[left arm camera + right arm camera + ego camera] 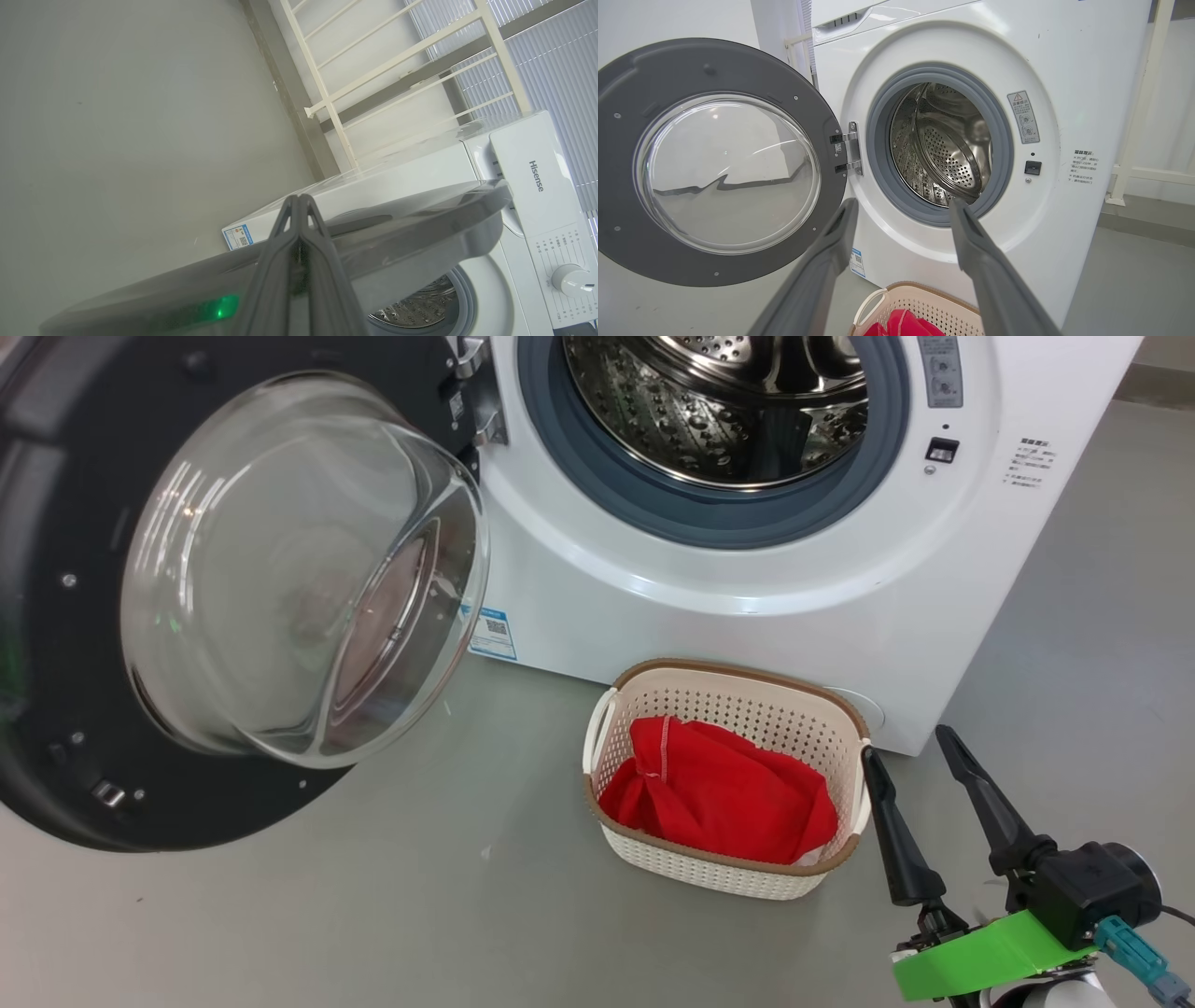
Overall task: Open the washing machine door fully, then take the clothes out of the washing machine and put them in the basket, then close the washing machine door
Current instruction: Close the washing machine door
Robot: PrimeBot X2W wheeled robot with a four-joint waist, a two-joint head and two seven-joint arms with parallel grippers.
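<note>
Bright red fabric clothes against a cream-white perforated plastic basket, brown-rimmed.
The big front-loading washing machine is white; its round glass-windowed door, glossy black.

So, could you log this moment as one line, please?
door open | drum empty | clothes in basket | right gripper open | left gripper shut at door | pending: close door

Right hand spread – left hand pinched closed.
</note>
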